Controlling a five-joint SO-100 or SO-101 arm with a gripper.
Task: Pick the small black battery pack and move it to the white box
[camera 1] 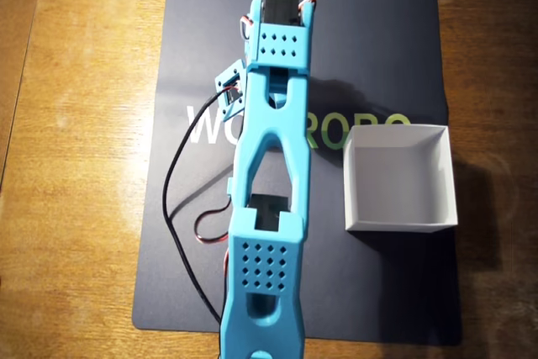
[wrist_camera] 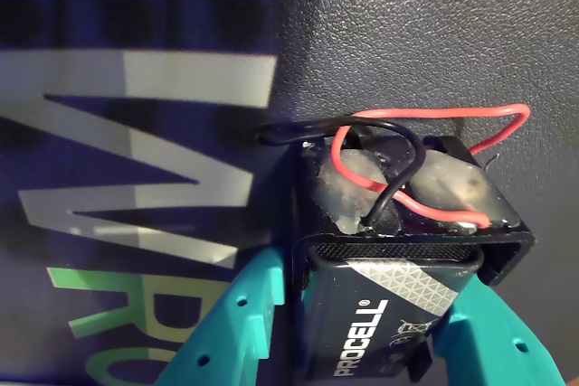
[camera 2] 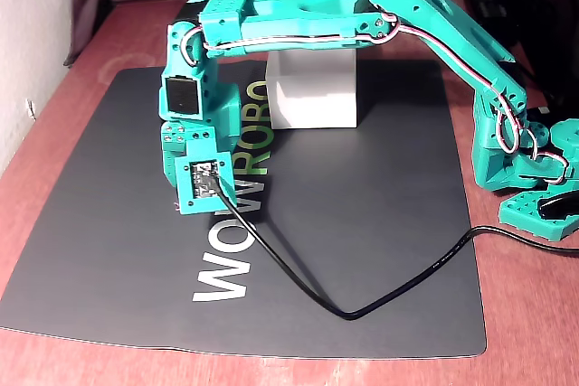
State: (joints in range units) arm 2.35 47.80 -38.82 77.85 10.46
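In the wrist view the small black battery pack (wrist_camera: pixel 384 309), labelled PROCELL and capped by a clip with looping red and black wires (wrist_camera: pixel 434 113), sits between the two teal fingers of my gripper (wrist_camera: pixel 366 282). Both fingers press against its sides, so the gripper is shut on it, low over the mat. The arm (camera 1: pixel 271 166) hides the pack in the overhead view, and the wrist (camera 2: pixel 194 146) hides it in the fixed view. The white box (camera 1: pixel 399 178) stands open-topped and empty on the mat, to the right of the arm in the overhead view. In the fixed view the white box (camera 2: pixel 312 88) is behind the arm.
A dark mat (camera 1: pixel 361 39) with WOWROBO lettering covers the wooden table (camera 1: pixel 76 124). A black camera cable (camera 2: pixel 362 309) loops across the mat's front in the fixed view. The arm's base (camera 2: pixel 534 169) stands at the right edge there.
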